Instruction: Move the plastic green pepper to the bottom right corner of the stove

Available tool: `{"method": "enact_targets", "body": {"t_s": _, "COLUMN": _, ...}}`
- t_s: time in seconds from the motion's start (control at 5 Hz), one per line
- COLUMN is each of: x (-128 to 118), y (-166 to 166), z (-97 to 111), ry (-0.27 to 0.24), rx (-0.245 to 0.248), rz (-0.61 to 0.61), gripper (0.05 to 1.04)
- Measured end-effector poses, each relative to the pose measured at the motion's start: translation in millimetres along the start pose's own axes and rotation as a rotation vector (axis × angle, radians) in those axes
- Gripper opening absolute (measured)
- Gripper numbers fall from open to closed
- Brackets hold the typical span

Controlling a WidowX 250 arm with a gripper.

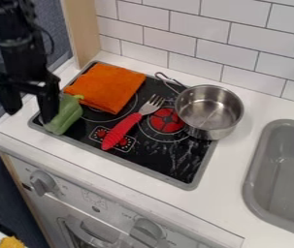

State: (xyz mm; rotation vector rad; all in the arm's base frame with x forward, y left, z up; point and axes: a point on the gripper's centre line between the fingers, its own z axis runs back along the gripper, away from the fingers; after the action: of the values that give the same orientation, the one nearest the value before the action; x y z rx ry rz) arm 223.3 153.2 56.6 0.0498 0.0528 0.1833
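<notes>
At the bottom left corner of the black stove (175, 164), the green plastic pepper (66, 116) lies beside the black two-finger gripper (30, 115).
The fingers stand wide apart; whether one touches the pepper, I cannot tell. A folded orange cloth (107, 87) lies by the top left corner, a red-handled fork (124, 129) mid-stove, a silver metal pot (208, 111) at the top right.

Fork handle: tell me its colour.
The fork handle is red, as the camera view shows.
</notes>
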Motion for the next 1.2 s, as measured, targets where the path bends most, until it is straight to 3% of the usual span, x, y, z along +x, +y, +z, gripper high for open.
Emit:
{"method": "enact_targets", "body": {"t_s": 0.2, "x": 12, "y": -2, "z": -15, "ry": 0.015, "rx": 0.002, "rz": 0.011, "gripper": 0.999}}
{"method": "enact_targets", "body": {"t_s": 0.4, "x": 31, "y": -7, "z": -16, "ry": -0.009, "rx": -0.007, "rz": 0.002, "gripper": 0.999}}
{"method": "enact_targets", "body": {"t_s": 0.8, "x": 35, "y": -20, "z": -27, "ry": 0.03, "rx": 0.011, "rz": -0.014, "gripper": 1.0}}
{"method": "enact_targets", "body": {"t_s": 1.0, "x": 34, "y": -25, "z": -27, "ry": 0.044, "rx": 0.0, "rz": -0.022, "gripper": 0.943}}
{"method": "enact_targets", "body": {"t_s": 1.2, "x": 31, "y": -29, "z": -28, "ry": 0.062, "rx": -0.017, "rz": -0.019, "gripper": 0.762}}
